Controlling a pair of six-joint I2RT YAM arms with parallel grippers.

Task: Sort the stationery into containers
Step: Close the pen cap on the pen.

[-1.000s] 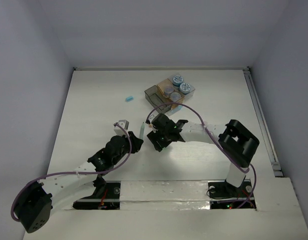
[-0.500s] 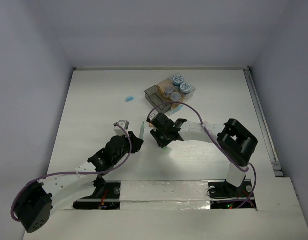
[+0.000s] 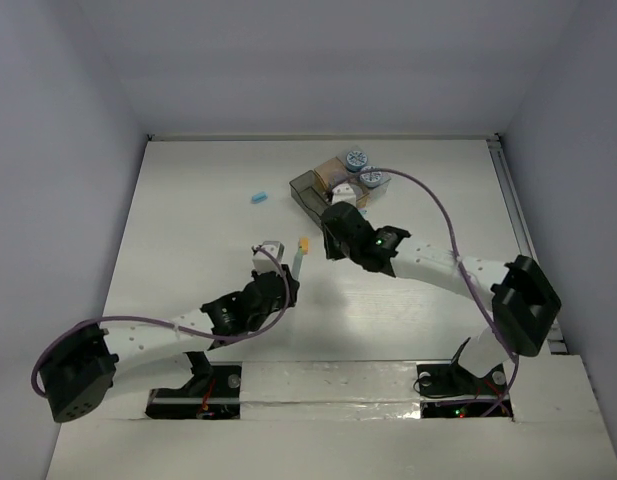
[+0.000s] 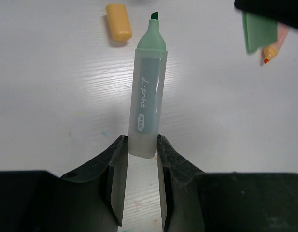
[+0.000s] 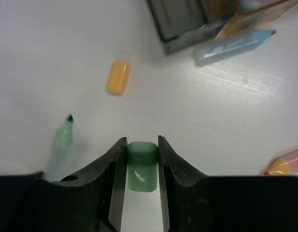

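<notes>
My left gripper [image 4: 141, 145] [image 3: 286, 283] is shut on the rear end of an uncapped green highlighter [image 4: 148, 104] [image 3: 299, 263] that is held above the table, tip pointing away. My right gripper [image 5: 141, 142] [image 3: 331, 228] is shut on its green cap [image 5: 141, 166] [image 4: 259, 30], held just above the table. It hovers in front of the containers [image 3: 338, 186], whose dark grey box [image 5: 187, 19] is nearest. Blue-and-white rolls [image 3: 356, 158] sit in the far boxes. An orange cap [image 5: 118, 77] [image 4: 119, 21] [image 3: 304, 243] lies between the two grippers.
A light blue highlighter [image 5: 233, 46] lies against the front of the containers. To my right gripper's right lies an uncapped orange highlighter [image 5: 284, 164] [image 4: 270, 52]. A small blue cap [image 3: 258, 197] rests alone to the left of the containers.
My right gripper has closed on the green cap, picked it up and carried it away toward the containers. My left gripper has shifted right, still holding the highlighter.
</notes>
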